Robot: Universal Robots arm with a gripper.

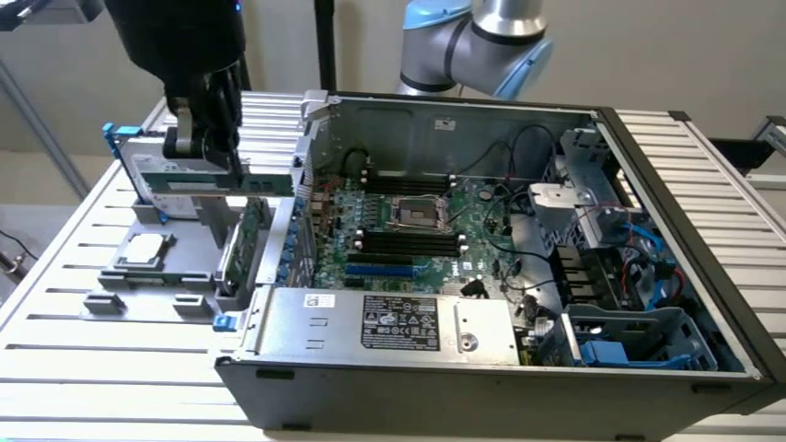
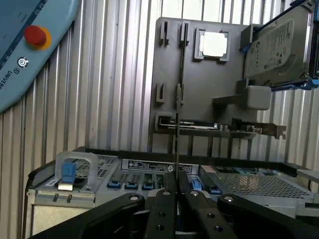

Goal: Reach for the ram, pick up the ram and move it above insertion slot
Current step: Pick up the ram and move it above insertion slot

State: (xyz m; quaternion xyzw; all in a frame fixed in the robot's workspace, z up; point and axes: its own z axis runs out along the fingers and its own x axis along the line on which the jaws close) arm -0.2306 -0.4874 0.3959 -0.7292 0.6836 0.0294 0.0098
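The ram [image 1: 264, 182] is a long thin green stick. It hangs level in the air above the grey parts holder [image 1: 172, 276], at the exterior view's left, outside the computer case [image 1: 491, 368]. My black gripper [image 1: 209, 152] is shut on its upper edge. In the wrist view the ram [image 2: 178, 99] appears edge-on as a thin dark line running out from between my fingers [image 2: 167, 199], over the holder [image 2: 199, 94]. The black memory slots [image 1: 411, 243] lie on the motherboard inside the case, towards the exterior view's right of the ram.
The holder also carries a CPU [image 1: 145, 249], a hard drive [image 1: 154, 184] and a larger green expansion card [image 1: 252, 241] standing on edge. The case wall [image 1: 307, 166] rises between holder and motherboard. A teach pendant with a red button [image 2: 36, 36] lies on the slatted table.
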